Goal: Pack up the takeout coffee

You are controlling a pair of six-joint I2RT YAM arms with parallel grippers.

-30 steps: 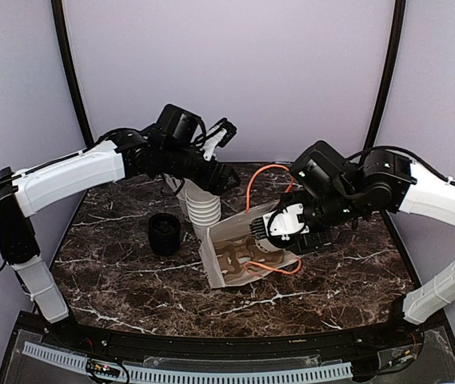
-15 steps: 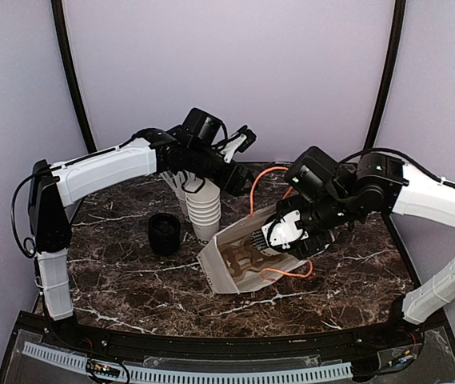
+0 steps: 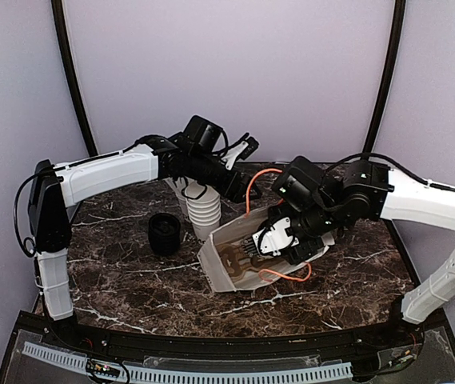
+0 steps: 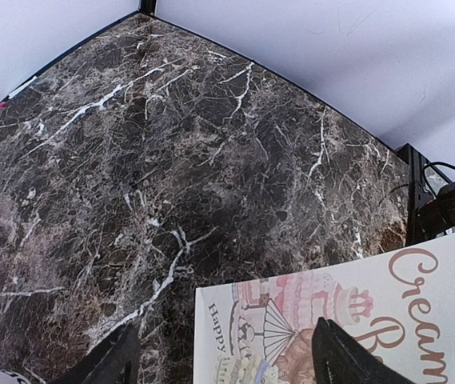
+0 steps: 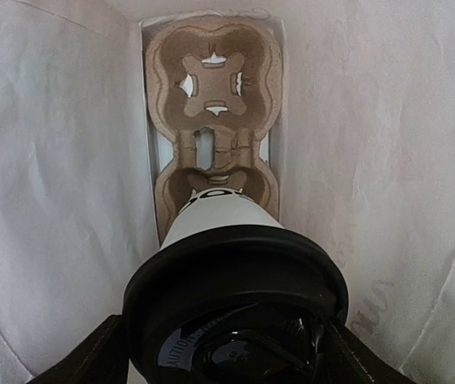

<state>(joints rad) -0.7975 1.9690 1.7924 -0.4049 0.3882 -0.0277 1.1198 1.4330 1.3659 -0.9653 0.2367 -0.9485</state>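
In the right wrist view the takeout coffee (image 5: 219, 214), a white cup with black lettering and a black lid (image 5: 235, 272), hangs inside a white paper bag (image 5: 59, 160). My right gripper (image 5: 231, 352) is shut on it at the lid. The cup's base hovers over the near pocket of a brown cardboard cup carrier (image 5: 211, 88) at the bag's bottom. From the top view the right gripper (image 3: 271, 240) reaches into the bag (image 3: 225, 264) and the cup is hidden. My left gripper (image 3: 243, 148) is open above the bag's far side; its wrist view shows the printed bag (image 4: 387, 304) under open fingers (image 4: 331, 356).
A stack of lidless white cups (image 3: 205, 212) stands just left of the bag, under the left arm. A black stack of lids (image 3: 164, 234) sits further left on the dark marble table (image 3: 131, 272). One of the bag's orange handles (image 3: 253, 180) loops up behind it; the other hangs over its front.
The left arm has swung right over the cup stack toward the bag. The right gripper has moved left and lower into the bag with the cup; the bag shifted slightly.
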